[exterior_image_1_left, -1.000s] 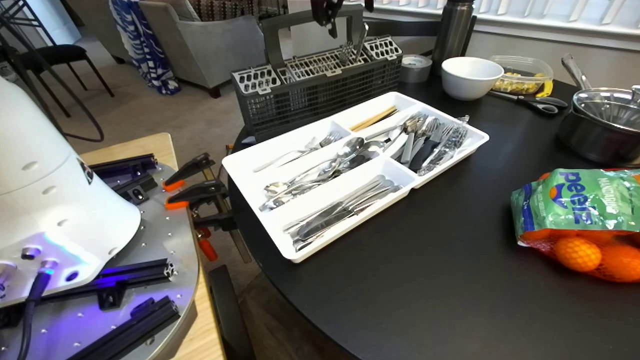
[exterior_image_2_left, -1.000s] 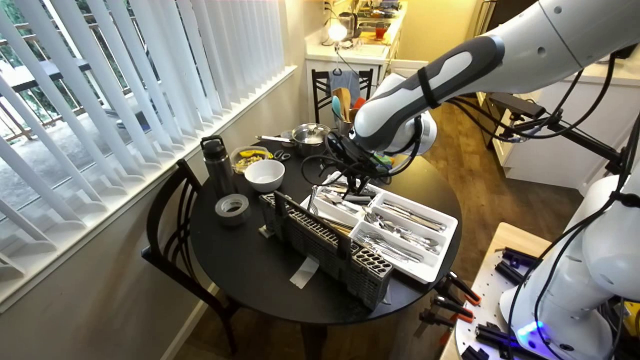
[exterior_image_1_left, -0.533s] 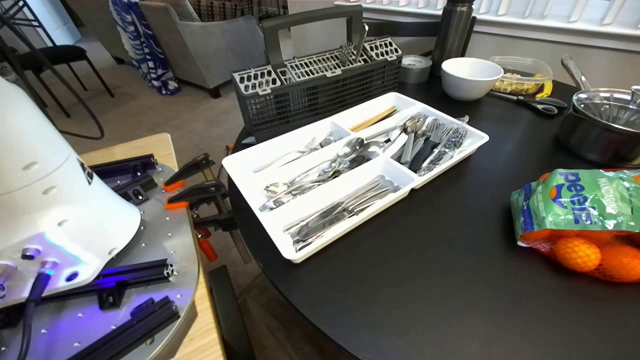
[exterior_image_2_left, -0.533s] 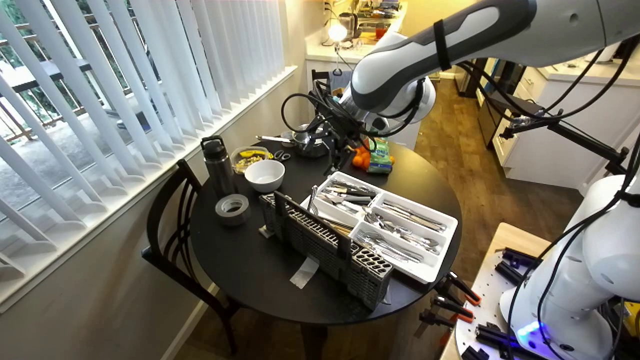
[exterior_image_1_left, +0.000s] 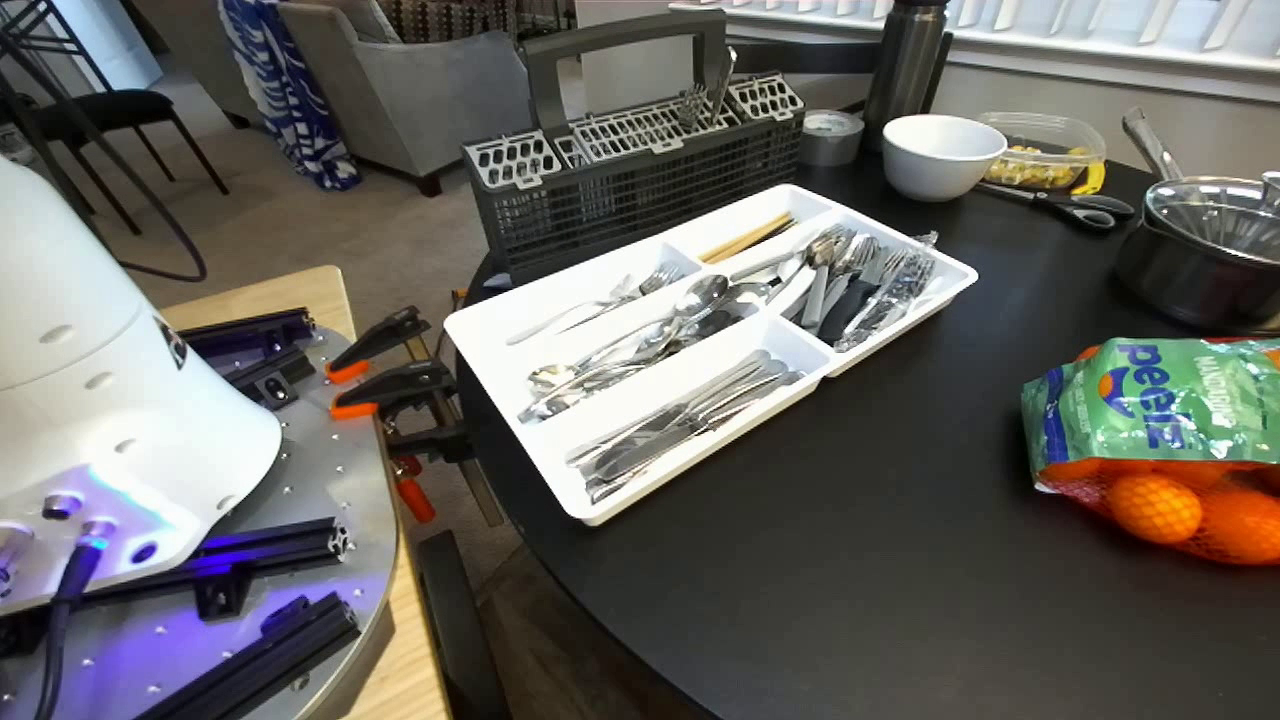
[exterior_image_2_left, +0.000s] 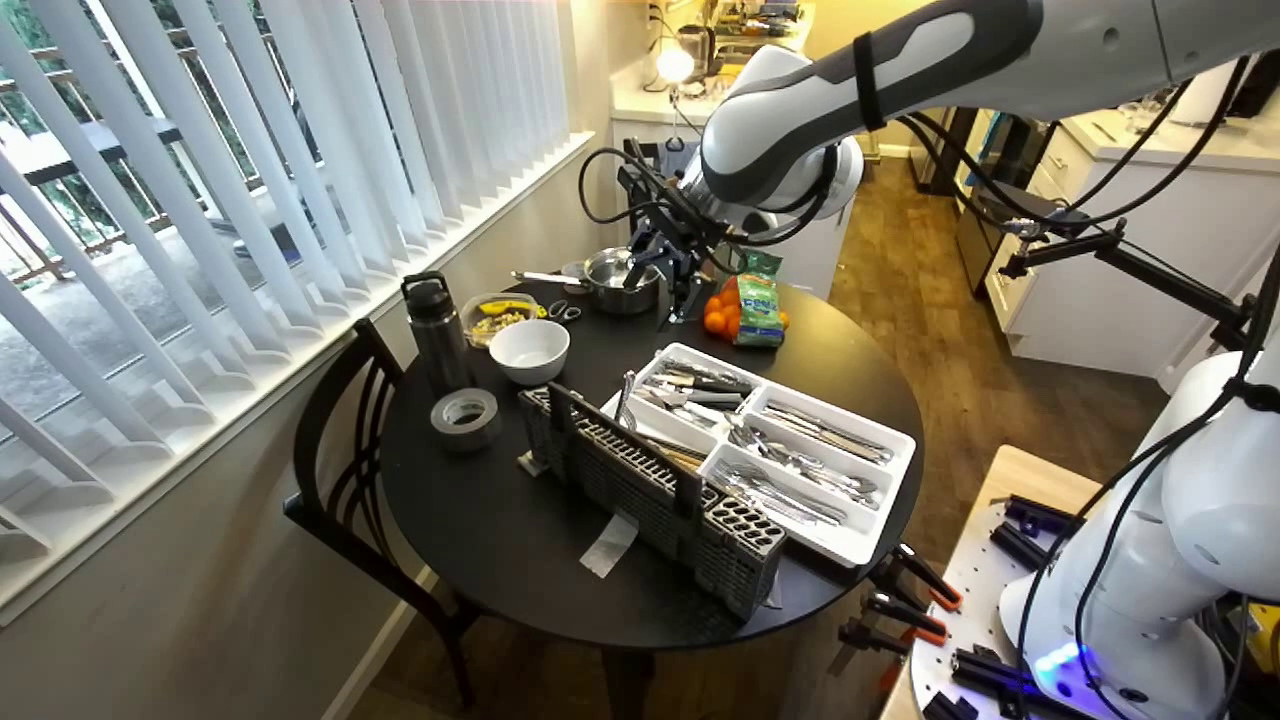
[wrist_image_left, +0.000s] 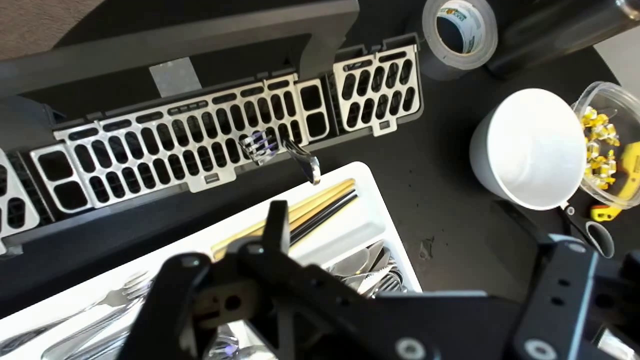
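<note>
Your gripper (wrist_image_left: 397, 215): raised above the black table (exterior_image_1_left: 850, 560), its fingers (wrist_image_left: 276, 225) spread wide. Below it, as your wrist view shows: one white cutlery tray (exterior_image_1_left: 490, 330), flat on the table, one long side just beside the dishwasher cutlery basket (exterior_image_1_left: 640, 190). Tray contents, by compartment: chopsticks (wrist_image_left: 320, 199), wooden and black, lying together; forks (exterior_image_1_left: 655, 280) in line with them; spoons (exterior_image_1_left: 700, 292), heaped, in the middle; table knives (exterior_image_1_left: 680, 425) along the side away from the basket; mixed flatware (exterior_image_1_left: 855, 285), some in clear wrap, at one end. Basket, upright, carry handle up: one fork (wrist_image_left: 260, 146), tines up, and one bright utensil (wrist_image_left: 303, 161), type unclear to you, both leaning from the slotted top. Further out, near the bowl end: roll of duct tape (exterior_image_1_left: 832, 148); steel bottle (exterior_image_1_left: 905, 75); white bowl (exterior_image_1_left: 940, 155); clear plastic tub (exterior_image_1_left: 1088, 130) of yellow-wrapped pieces; black-handled scissors (exterior_image_1_left: 1062, 203); saucepan (exterior_image_1_left: 1190, 275) under a glass lid; bag of Peelz mandarins (exterior_image_1_left: 1150, 430).
</note>
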